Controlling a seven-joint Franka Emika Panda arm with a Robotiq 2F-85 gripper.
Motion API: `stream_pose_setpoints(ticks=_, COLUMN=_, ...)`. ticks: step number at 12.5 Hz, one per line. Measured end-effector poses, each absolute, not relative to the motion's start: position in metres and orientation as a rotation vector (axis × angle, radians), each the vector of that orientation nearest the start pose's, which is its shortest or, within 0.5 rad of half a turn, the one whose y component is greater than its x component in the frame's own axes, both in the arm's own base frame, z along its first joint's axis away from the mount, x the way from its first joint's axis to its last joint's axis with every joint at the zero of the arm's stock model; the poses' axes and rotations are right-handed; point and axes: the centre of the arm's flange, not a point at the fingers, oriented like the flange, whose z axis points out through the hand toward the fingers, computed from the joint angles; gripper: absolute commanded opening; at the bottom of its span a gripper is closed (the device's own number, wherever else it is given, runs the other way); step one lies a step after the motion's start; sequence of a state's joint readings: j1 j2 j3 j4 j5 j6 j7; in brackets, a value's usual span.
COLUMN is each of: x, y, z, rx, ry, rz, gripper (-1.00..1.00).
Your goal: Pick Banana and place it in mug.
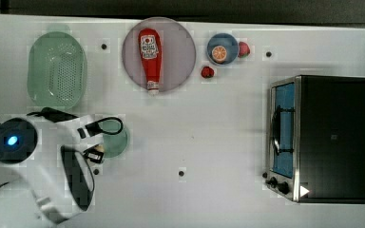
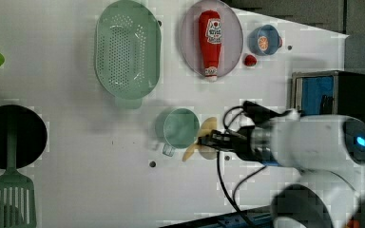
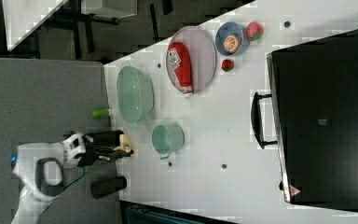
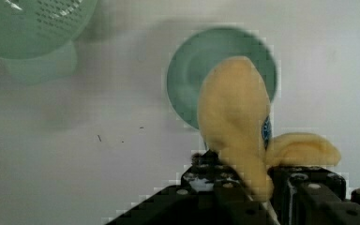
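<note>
My gripper is shut on the pale yellow banana and holds it above the table. In the left view the banana hangs at the right rim of the teal mug. From the wrist, the banana rises out of my gripper and covers part of the mug behind it. The arm and a cable loop hide part of the mug in the top view, with the banana at its left edge. The right view shows the banana left of the mug.
A pale green colander lies beyond the mug. A ketchup bottle rests on a grey plate, beside a blue bowl with an orange slice. A toaster oven stands at the top view's right. A black pan and green spatula sit at the left view's left.
</note>
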State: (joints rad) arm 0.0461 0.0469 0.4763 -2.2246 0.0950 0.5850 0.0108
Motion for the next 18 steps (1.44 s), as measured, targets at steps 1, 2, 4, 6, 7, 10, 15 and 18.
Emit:
stream_pose_setpoints(ticks=1, x=0.451, y=0.258, z=0.334, rx=-3.074, ry=0.555, rz=0.266, gripper=-0.49)
stream_pose_setpoints(ticks=2, x=0.457, y=0.251, z=0.318, rx=-3.058, ry=0.610, rz=0.279, gripper=-0.49)
stream_pose_setpoints(ticks=4, x=0.474, y=0.235, z=0.290, rx=-3.025, ry=0.678, rz=0.240, gripper=-0.49)
stream_pose_setpoints(ticks=6, x=0.481, y=0.222, z=0.263, rx=-3.017, ry=0.731, rz=0.245, gripper=-0.23)
stream_pose_setpoints(ticks=7, x=0.478, y=0.217, z=0.250, rx=-3.017, ry=0.775, rz=0.256, gripper=0.00)
stream_pose_setpoints(ticks=10, x=0.450, y=0.217, z=0.227, rx=-3.034, ry=0.850, rz=0.348, gripper=0.66)
stream_pose_setpoints(ticks=15, x=0.453, y=0.237, z=0.247, rx=-2.990, ry=0.850, rz=0.200, gripper=1.00)
stream_pose_setpoints(ticks=18, x=0.465, y=0.235, z=0.295, rx=-2.964, ry=0.868, rz=0.064, gripper=1.00)
